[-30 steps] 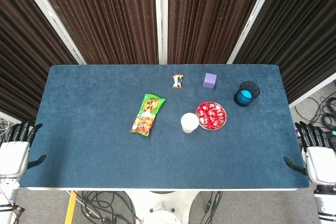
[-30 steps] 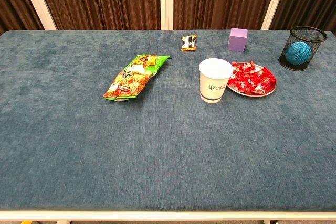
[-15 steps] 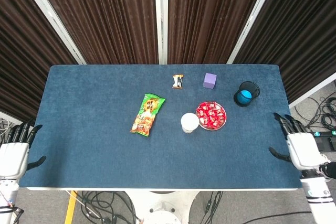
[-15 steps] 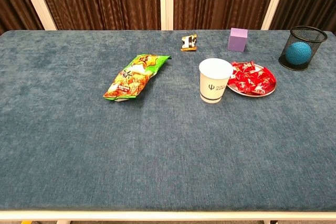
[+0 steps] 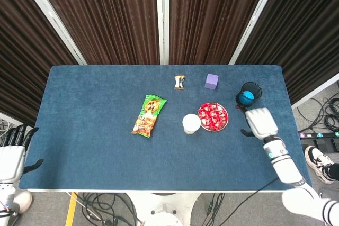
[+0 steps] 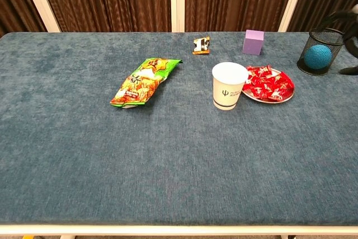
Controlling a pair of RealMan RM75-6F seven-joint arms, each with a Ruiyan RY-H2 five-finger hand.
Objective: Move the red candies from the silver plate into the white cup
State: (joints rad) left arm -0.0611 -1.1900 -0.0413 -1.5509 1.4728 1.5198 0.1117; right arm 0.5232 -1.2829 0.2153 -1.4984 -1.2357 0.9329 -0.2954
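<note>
Red candies (image 5: pixel 213 116) heaped on silver plate (image 6: pixel 269 99), just left of your right hand (image 5: pixel 260 122), white cup (image 5: pixel 191 123) beyond; hand empty, fingers apart. Wrappers look light, crinkly, slippery: pinch one by its body from above. Left hand (image 5: pixel 11 157) spread, idle

I found very little legible print from my station. The white cup (image 6: pixel 229 85) carried a dark mark on its side in the chest view, a trident-like symbol to the left of small lettering that I could not read. The green snack bag (image 6: pixel 145 81) showed large pale characters on its front and a small white label near its lower end, all too small to make out. The small wrapped sweet (image 6: pixel 201 45) bore bold white strokes on a dark and orange wrapper, which I could not resolve into letters. I read no numbers or signs elsewhere.
</note>
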